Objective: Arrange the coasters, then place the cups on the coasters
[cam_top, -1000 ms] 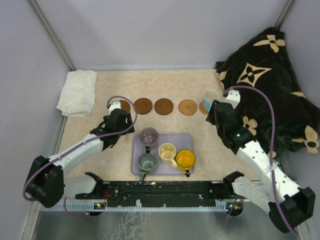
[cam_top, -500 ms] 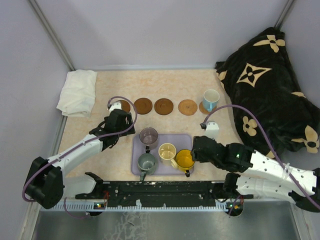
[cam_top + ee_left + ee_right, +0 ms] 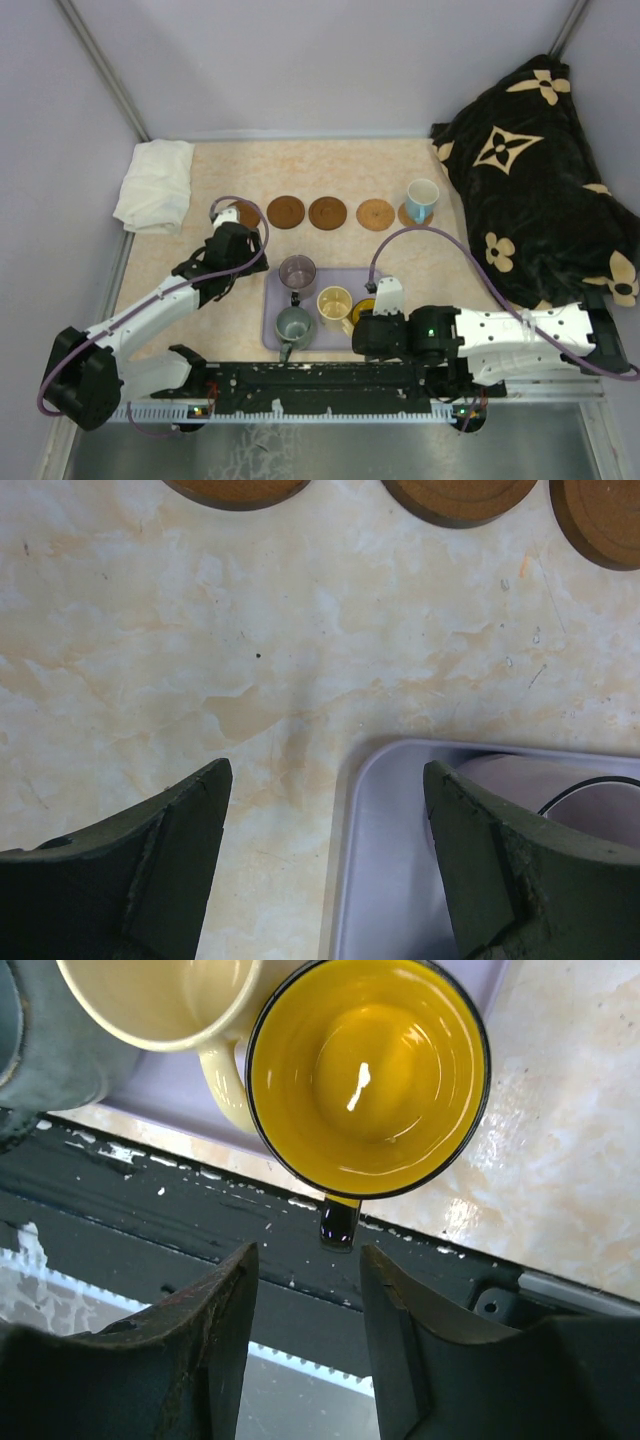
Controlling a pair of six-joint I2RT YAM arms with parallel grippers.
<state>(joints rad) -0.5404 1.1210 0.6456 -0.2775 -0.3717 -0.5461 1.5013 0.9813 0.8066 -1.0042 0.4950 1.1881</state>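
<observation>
Four bare brown coasters (image 3: 327, 212) lie in a row at the back; a fifth sits under the light blue cup (image 3: 421, 199). The lavender tray (image 3: 372, 277) holds the purple-grey cup (image 3: 297, 271), grey-green cup (image 3: 294, 324), cream cup (image 3: 334, 302) and orange-yellow cup (image 3: 368, 1070). My right gripper (image 3: 308, 1252) hangs open over the tray's near right corner, its tips flanking the gap just below the orange-yellow cup's handle (image 3: 338, 1222), gripping nothing. My left gripper (image 3: 325, 770) is open and empty above the tray's far left corner (image 3: 400, 860), with coasters (image 3: 460, 495) ahead.
A white folded cloth (image 3: 156, 184) lies at the back left. A black blanket with tan flowers (image 3: 530, 180) fills the right side. The black base rail (image 3: 320, 378) runs along the near edge, right beneath the right gripper.
The right arm left the light blue cup on its coaster and swung down to the near edge over the orange-yellow cup. The left arm shifted only slightly.
</observation>
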